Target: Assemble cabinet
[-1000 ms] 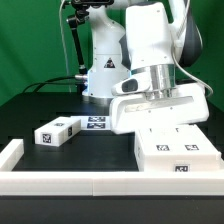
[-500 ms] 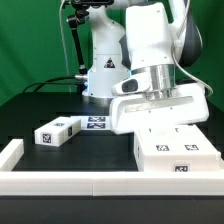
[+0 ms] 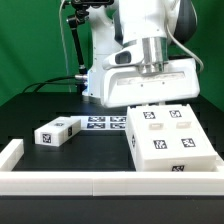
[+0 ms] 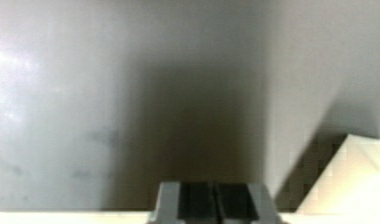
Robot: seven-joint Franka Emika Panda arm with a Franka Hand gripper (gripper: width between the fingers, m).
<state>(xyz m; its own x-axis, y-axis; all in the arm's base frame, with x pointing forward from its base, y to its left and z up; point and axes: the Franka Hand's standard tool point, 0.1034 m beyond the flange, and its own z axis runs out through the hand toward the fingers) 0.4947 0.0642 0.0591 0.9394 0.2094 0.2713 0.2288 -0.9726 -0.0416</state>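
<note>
Well, the black bench [image 3: 40,105] takes up most of the scene, with a green backdrop behind it. Next in size is the white arm [image 3: 150,30], which comes down from the top of the exterior view and ends in a wide white housing [image 3: 150,88] hanging just above the back edge of the cabinet box body [image 3: 168,150].

That box body sits on the bench at the exterior view's right, close to the low white border rail [image 3: 100,186] that runs along the front and turns up at the left corner. It lies with a broad face upward, 4 dark tags clear on that face and 1 more on its front side.

The marker board [image 3: 98,122] lies flat on the bench just beside the box body's back left corner. Farther to the exterior view's left, well apart from the box body, rests the small cabinet block [image 3: 57,131], tagged on its top and side.

From outside, the box body hides the gripper. In the blurred wrist view, the gripper [image 4: 213,203] shows its 2 dark fingers [image 4: 187,203] pressed together with nothing between them, over a grey surface, a white corner [image 4: 356,175] close by.
</note>
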